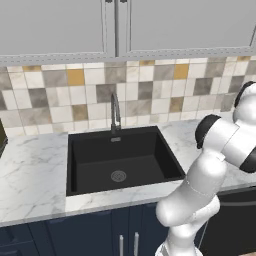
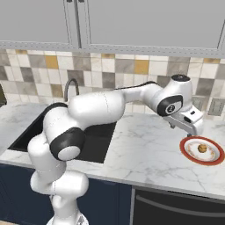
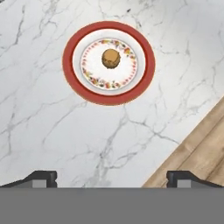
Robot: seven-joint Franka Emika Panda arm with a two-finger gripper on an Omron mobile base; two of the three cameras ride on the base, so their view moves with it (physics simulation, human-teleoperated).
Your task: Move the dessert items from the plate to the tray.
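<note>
claw (image 3: 112, 177): wide, holding nothing | dessert item (image 3: 111, 58): centred on red-rimmed plate (image 3: 70, 65) on the surface, straight ahead of claw in hand view, apart | wooden floor past counter edge in hand view

1. The left base view looks forward and down from behind the arm at the sink (image 1: 120, 160) and tiled wall.
2. The right base view faces the same sink (image 2: 66, 136) from the other side, and also the plate (image 2: 202, 150).
3. The hand view looks straight down on the plate (image 3: 108, 62), from close above.
</note>
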